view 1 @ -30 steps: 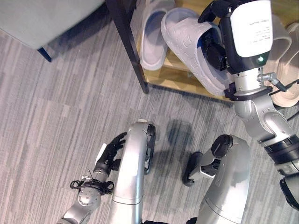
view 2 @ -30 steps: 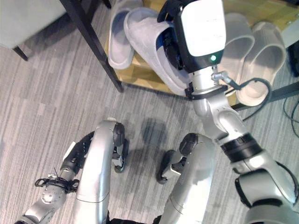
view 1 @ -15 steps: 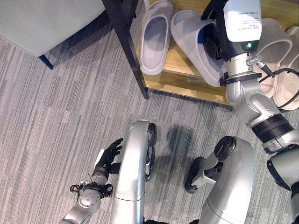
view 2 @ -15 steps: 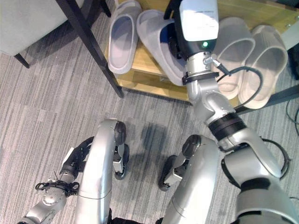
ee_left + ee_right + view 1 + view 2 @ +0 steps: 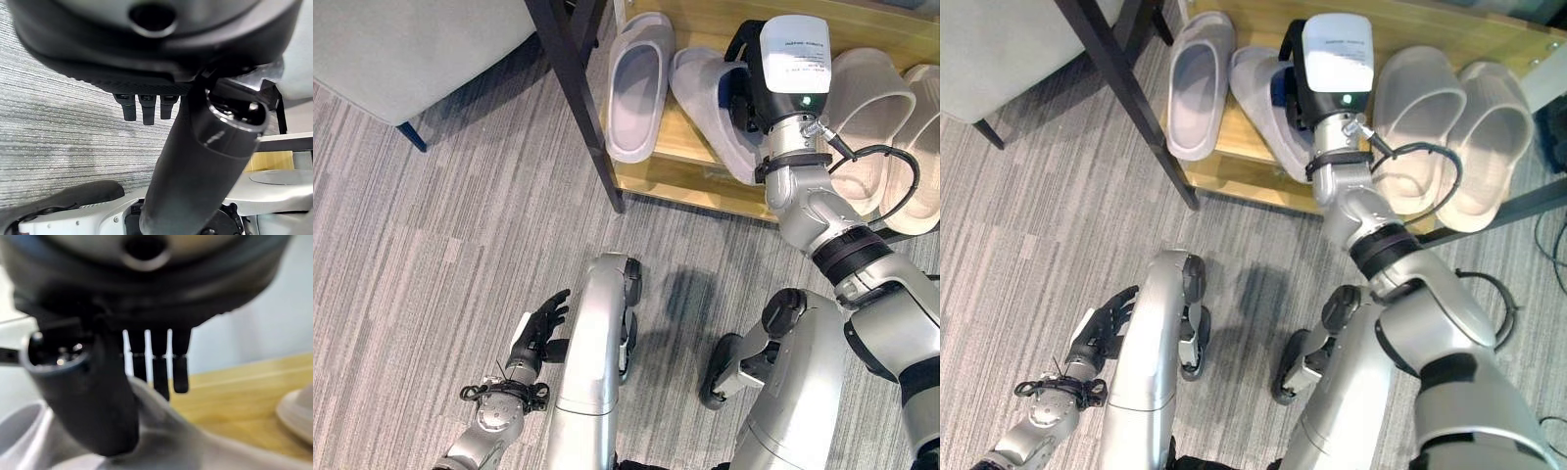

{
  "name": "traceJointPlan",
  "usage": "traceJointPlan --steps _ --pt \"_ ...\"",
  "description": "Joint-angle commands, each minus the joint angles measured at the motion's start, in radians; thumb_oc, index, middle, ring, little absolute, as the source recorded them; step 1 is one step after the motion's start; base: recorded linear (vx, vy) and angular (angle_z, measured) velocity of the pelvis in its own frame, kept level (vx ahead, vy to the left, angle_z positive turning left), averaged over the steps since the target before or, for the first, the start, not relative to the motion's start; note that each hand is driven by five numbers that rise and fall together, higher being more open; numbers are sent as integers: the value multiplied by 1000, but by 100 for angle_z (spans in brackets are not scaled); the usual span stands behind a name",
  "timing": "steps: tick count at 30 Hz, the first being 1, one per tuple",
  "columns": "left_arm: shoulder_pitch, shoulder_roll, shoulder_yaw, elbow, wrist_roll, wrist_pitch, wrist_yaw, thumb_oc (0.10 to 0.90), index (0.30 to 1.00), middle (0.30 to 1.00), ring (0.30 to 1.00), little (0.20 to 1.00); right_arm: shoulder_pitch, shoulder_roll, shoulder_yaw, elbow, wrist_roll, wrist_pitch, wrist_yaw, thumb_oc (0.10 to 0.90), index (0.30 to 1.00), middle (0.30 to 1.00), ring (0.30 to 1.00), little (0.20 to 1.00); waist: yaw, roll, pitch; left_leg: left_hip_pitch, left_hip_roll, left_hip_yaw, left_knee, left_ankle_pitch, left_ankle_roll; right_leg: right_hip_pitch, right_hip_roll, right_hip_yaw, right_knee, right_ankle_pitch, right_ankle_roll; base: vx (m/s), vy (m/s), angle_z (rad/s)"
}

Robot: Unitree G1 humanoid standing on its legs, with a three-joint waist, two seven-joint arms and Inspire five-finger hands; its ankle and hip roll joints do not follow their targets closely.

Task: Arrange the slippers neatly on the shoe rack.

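Pinched between thumb and fingers (image 5: 164, 367) of the right hand (image 5: 741, 93): 1 grey slipper (image 5: 710, 103), tilted on the shoe rack (image 5: 680, 162), long axis slanting away from its upright mate (image 5: 636, 83) just beside (left hand (image 5: 540, 328) relaxed, fingers straight, well apart over the floor).

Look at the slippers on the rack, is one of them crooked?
Yes. The grey slipper in the right hand lies slanted, toe angled toward its mate, while the two beige slippers sit side by side on the wooden shelf. The left hand hangs open over the carpet.
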Motion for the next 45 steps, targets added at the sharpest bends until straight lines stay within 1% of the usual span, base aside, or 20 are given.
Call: traceJointPlan --steps 1,5,6,7,11,16,23,28,31,35,40,45 --pt "-21 44 -55 -101 -7 -63 0 800 900 900 900 900 -197 11 40 -127 -21 -52 -19 800 900 900 900 900 58 43 -31 1 -63 -90 -37 -99 -61 -26 -51 24 3 27 -34 0 0 0" --pt "-21 51 -43 -100 -10 -57 -3 800 900 900 900 900 -200 27 51 -166 -8 -65 15 800 900 900 900 900 50 31 -31 1 -69 -92 -37 -99 -64 -26 -51 28 5 24 -39 0 0 0" --pt "-22 52 -38 -95 -10 -53 -3 800 900 900 900 900 -221 26 65 -180 13 -72 40 800 900 900 900 900 47 24 -31 1 -67 -92 -37 -99 -67 -26 -52 27 4 27 -39 0 0 0" --pt "-23 51 -37 -95 -10 -53 -3 800 900 900 900 900 -222 26 65 -180 15 -73 41 800 900 900 900 900 46 24 -31 1 -67 -92 -38 -98 -67 -26 -52 27 4 27 -39 0 0 0" --pt "-10 55 -26 -97 -4 -36 -11 800 900 900 900 900 -226 -3 74 -233 58 -93 64 800 900 900 900 900 39 14 -31 1 -64 -95 -34 -98 -69 -26 -54 27 2 31 -37 0 0 0" --pt "1 58 -16 -98 -3 -30 -16 800 900 900 900 900 -220 -38 80 -267 70 -100 85 800 900 900 900 900 39 18 -31 1 -58 -100 -30 -96 -68 -26 -52 23 -5 35 -35 -8 10 -1" --pt "12 60 -7 -94 -6 -26 -31 800 900 900 900 900 -225 -66 82 -298 102 -120 113 800 900 900 900 900 36 17 -31 1 -55 -103 -25 -97 -68 -26 -48 20 -9 35 -36 -11 10 -2" --pt "17 61 -12 -89 -11 -29 -38 800 900 900 900 900 -245 -62 104 -235 105 -124 106 800 900 900 900 900 37 20 -31 1 -55 -101 -27 -90 -69 -26 -48 25 -8 38 -34 0 0 0" --pt "15 57 -23 -77 -20 -35 -43 800 900 900 900 900 -266 -49 123 -163 83 -118 86 800 900 900 900 900 41 24 -31 1 -56 -100 -27 -86 -69 -26 -46 27 -6 41 -32 0 0 0" --pt "10 51 -33 -65 -24 -41 -48 800 900 900 900 900 -282 -46 131 -117 26 -98 56 800 900 900 900 900 44 24 -31 1 -58 -98 -29 -84 -72 -26 -48 30 -4 40 -31 0 0 0" --pt "-2 44 -43 -51 -18 -51 -55 800 900 900 900 900 -298 -69 136 -72 -52 -68 24 800 900 900 900 900 52 21 -31 1 -65 -97 -34 -82 -77 -26 -52 36 -1 37 -32 0 0 0" --pt "-12 48 -54 -57 -20 -62 -68 800 900 900 900 900 -317 -91 146 -34 -82 -55 9 800 900 900 900 900 63 11 -31 1 -73 -98 -40 -82 -85 -26 -57 45 2 39 -31 8 -33 3"
